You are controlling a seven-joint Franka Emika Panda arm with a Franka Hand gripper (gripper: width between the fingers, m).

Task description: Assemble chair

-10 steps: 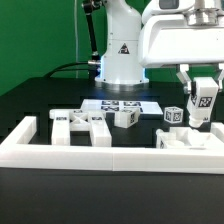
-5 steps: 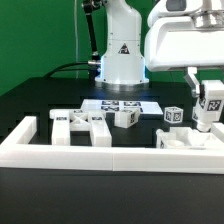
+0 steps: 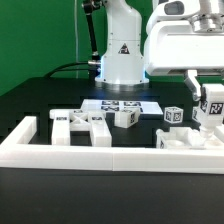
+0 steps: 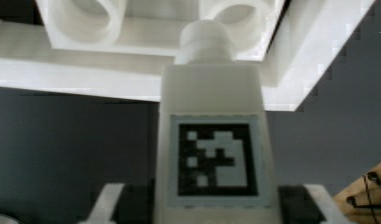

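My gripper [image 3: 212, 108] hangs at the exterior view's right, shut on a white chair leg [image 3: 213, 101] that carries a black-and-white tag. In the wrist view the leg [image 4: 217, 110] runs out from between my fingers [image 4: 119, 205], its round peg end over a white chair part with round holes [image 4: 102, 25]. That part [image 3: 186, 141] lies on the table just below the gripper. More chair pieces lie loose: a flat part with cutouts [image 3: 82, 126] and two small tagged blocks [image 3: 126, 117] [image 3: 174, 115].
The marker board [image 3: 122, 104] lies in front of the robot base [image 3: 120, 55]. A long white border frame [image 3: 100, 153] runs along the near side and both ends of the black table.
The gripper has carried the leg a little toward the exterior view's right. The loose pieces on the table have not moved.
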